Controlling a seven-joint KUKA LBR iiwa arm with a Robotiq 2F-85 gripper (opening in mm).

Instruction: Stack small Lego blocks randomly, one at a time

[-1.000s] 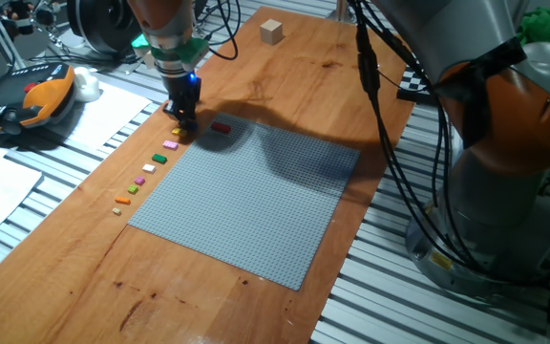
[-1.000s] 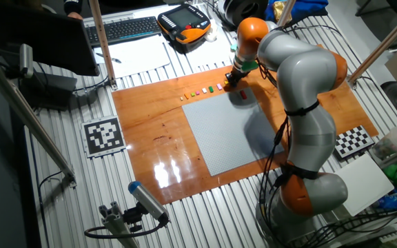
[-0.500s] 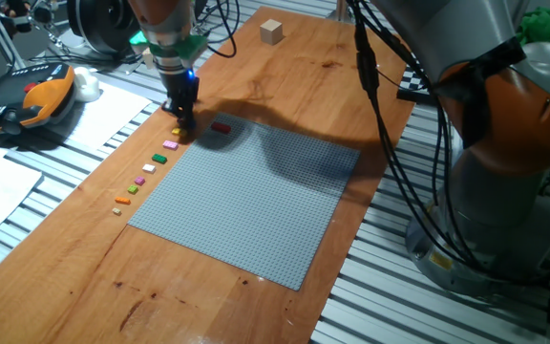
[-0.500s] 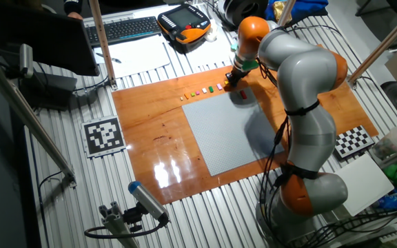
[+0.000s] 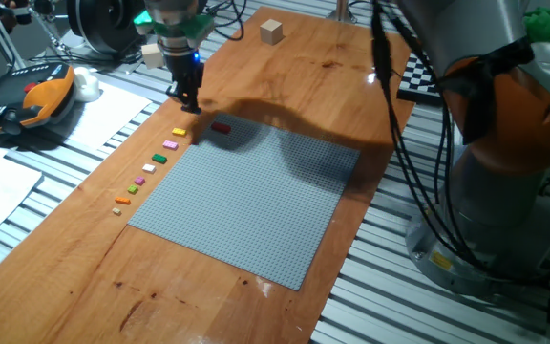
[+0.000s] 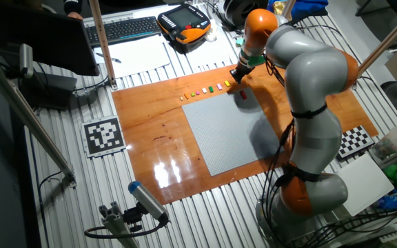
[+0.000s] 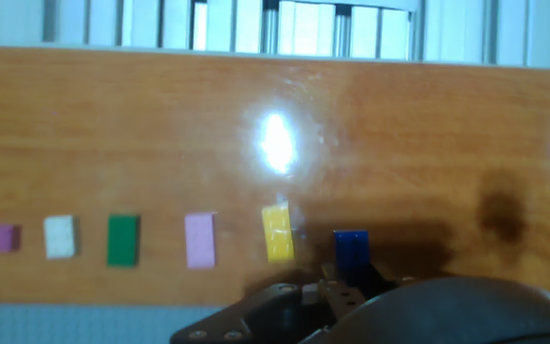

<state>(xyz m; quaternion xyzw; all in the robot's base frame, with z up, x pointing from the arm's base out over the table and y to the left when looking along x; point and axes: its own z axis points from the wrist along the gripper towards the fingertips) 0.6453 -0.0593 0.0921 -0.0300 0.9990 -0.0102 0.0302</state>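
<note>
My gripper [image 5: 188, 105] hangs a little above the wooden table, just behind the grey baseplate's [image 5: 246, 205] far left corner, also seen in the other fixed view [image 6: 238, 76]. In the hand view a small blue Lego block [image 7: 351, 251] sits between the fingertips, so the gripper looks shut on it. Along the baseplate's left edge lies a row of small Lego blocks: yellow [image 7: 277, 233], pink [image 7: 200, 240], green [image 7: 122, 240], white [image 7: 60, 236] and more toward the front [image 5: 122, 201]. One red block [image 5: 221, 126] rests on the baseplate near its far corner [image 6: 243, 95].
A wooden cube [image 5: 272, 32] stands at the table's far end. An orange teach pendant [image 5: 36, 100] and papers lie left of the table. The robot's base [image 5: 504, 162] and cables rise at the right. A checkerboard [image 6: 353, 141] and a marker tag [image 6: 103, 136] lie off the table.
The gripper has risen from the table at the head of the block row and moved slightly away from the baseplate. The blue block has come up with it.
</note>
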